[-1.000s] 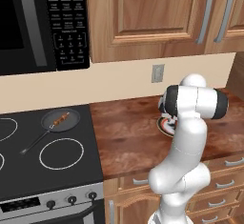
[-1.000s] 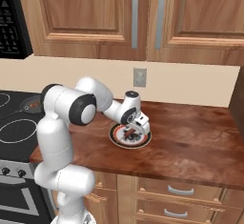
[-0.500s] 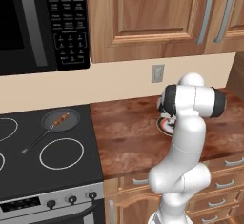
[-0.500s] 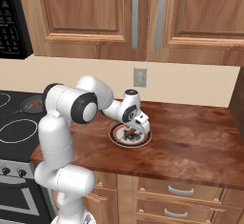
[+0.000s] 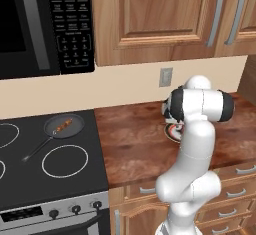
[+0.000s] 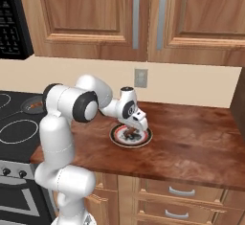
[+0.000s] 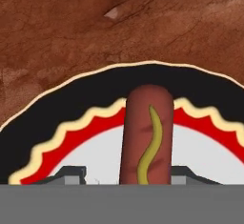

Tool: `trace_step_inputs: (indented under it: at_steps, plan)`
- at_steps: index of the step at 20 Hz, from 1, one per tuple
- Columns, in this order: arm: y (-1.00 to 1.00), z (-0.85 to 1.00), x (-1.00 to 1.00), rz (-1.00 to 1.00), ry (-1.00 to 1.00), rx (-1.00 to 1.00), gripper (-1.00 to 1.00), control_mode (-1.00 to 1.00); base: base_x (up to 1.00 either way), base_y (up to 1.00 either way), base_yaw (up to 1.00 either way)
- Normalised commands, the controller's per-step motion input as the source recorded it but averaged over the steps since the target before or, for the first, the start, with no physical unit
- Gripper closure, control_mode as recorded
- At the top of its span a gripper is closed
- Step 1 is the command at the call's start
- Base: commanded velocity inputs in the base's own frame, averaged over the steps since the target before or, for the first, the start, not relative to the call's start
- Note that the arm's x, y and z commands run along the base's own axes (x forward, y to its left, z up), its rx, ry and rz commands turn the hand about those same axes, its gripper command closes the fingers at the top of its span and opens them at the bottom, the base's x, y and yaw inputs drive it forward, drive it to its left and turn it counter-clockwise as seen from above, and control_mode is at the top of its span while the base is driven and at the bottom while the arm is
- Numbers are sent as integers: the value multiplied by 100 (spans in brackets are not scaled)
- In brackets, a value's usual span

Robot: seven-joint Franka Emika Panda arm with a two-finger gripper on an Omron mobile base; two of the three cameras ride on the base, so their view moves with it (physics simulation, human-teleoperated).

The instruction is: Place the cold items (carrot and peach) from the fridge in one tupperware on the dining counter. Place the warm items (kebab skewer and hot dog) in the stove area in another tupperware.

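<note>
Hand view, hot dog [image 7: 147, 139] between claw [image 7: 123, 173] fingertips, grip uncertain, on plate [image 7: 71, 104].

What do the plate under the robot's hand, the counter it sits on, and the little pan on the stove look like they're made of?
The plate looks like glazed ceramic: a smooth white centre with black and red bands and a cream zigzag. The counter looks like polished reddish-brown wood or a wood-look surface, given its mottled grain. The pan seems dark metal with a matte finish and a thin handle; being rendered, all three stay guesses.
</note>
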Motion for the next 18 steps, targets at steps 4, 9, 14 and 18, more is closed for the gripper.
trace_step_inputs:
  at_steps: [4, 9, 14, 18]
  plan:
    - [-2, -24, -30, -8, 0, 9, 100, -100, 0, 0, 0]
    - [-4, -2, -49, -9, -5, 18, 100, -100, 0, 0, 0]
    - [-5, 45, -68, -8, -17, 22, 100, -100, 0, 0, 0]
    - [-14, 100, -75, -11, -33, 24, 100, -100, 0, 0, 0]
